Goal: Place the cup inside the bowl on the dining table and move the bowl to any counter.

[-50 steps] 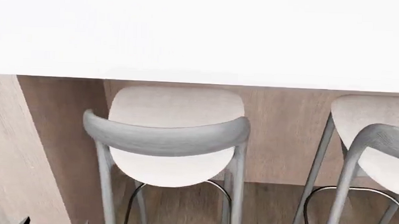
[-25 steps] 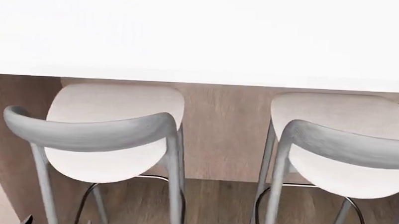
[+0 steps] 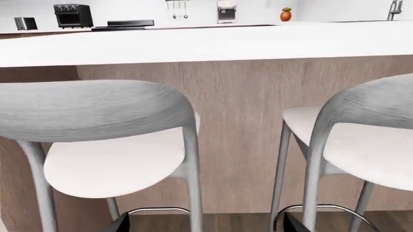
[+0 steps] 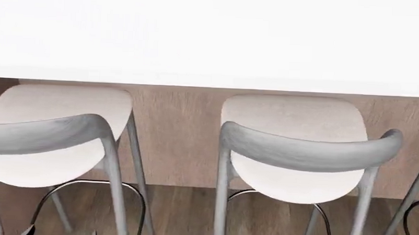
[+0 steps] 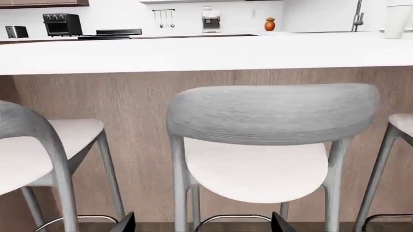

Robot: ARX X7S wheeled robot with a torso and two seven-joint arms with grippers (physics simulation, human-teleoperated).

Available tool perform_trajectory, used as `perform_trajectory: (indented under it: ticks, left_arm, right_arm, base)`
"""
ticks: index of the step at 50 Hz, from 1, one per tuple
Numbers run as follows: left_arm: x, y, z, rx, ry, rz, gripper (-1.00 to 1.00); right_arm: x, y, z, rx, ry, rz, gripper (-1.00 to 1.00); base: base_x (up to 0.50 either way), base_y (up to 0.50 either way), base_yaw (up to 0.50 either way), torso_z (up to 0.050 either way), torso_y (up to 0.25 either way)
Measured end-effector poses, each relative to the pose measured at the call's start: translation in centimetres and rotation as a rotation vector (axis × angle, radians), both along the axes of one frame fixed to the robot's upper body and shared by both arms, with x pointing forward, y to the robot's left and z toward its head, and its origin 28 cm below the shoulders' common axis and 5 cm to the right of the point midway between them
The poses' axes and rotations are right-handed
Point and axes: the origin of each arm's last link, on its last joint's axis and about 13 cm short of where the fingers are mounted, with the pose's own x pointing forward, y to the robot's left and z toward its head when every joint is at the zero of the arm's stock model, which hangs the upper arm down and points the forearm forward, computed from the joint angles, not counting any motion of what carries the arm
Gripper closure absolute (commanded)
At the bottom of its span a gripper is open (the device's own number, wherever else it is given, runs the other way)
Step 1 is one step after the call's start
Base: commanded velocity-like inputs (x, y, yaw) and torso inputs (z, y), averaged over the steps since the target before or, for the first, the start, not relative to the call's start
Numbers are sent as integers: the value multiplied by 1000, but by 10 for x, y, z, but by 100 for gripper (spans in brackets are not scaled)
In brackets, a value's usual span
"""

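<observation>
White smooth dining table top on a light wood-panel base fills the head view. Two grey bar stools stand at 6 o'clock. Cup: at the right wrist view's top right edge; bowl: not visible. Both pincers' fingertips barely show; opening indeterminable.

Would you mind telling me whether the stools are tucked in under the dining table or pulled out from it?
Tucked in: the stool seats sit against the dining table base, partly under its edge.
</observation>
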Motion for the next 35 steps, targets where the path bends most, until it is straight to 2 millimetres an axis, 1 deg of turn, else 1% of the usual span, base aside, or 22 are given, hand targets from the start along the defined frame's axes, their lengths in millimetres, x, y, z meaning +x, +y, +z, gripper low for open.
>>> perform_trajectory:
  ticks: [35]
  left_arm:
    - [0, 0, 0, 0, -1, -1, -100]
  right_arm:
    - [0, 0, 0, 2, 4, -1, -100]
  base:
    - [-1, -500, 0, 0, 0]
